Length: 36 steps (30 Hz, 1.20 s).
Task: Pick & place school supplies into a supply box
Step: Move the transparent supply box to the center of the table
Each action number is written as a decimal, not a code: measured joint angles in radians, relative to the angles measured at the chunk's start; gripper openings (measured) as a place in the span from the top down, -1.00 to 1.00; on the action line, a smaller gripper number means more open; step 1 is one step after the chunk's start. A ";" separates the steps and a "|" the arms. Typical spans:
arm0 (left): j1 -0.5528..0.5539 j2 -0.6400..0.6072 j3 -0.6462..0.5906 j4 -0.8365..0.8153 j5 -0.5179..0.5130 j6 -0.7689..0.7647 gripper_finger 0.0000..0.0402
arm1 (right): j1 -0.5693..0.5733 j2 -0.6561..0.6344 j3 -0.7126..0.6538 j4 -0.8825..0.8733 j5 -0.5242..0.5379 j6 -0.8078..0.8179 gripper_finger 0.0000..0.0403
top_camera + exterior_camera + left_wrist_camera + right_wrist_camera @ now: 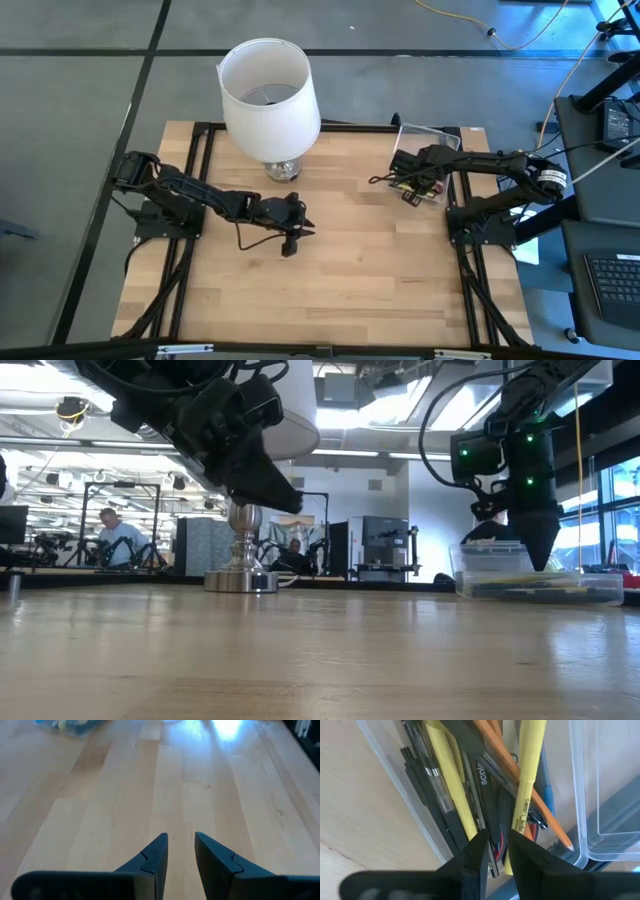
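your right claw (494, 851), narrowly parted and empty, hangs just above the box (425, 165) at 2 o'clock; pens (445, 780) lie lengthwise beneath. left claw (180, 852) moves above mid-surface.

Light butcher-block wooden table (340, 270) on black frame. Large white cylindrical lampshade (268, 98) on shiny metal lamp base (240, 578) at far edge. Seated person (110, 535) in the room beyond.
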 joint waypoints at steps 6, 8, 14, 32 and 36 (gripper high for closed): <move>0.000 -0.128 -0.032 -0.058 0.089 0.055 0.56 | 0.033 -0.030 0.027 0.018 0.004 0.022 0.59; 0.006 -0.190 -0.089 -0.029 0.102 0.054 0.55 | 0.064 -0.079 0.026 0.084 0.000 0.002 0.59; 0.042 -0.400 -0.322 0.217 0.094 0.028 0.54 | 0.188 -0.270 -0.053 0.500 -0.113 -0.029 0.59; 0.050 -0.822 -0.568 0.243 -0.035 0.010 0.54 | 0.228 -0.559 -0.317 0.744 -0.020 0.012 0.59; 0.050 -0.822 -0.568 0.242 -0.036 0.010 0.54 | 0.169 -0.539 -0.318 0.629 -0.023 0.089 0.59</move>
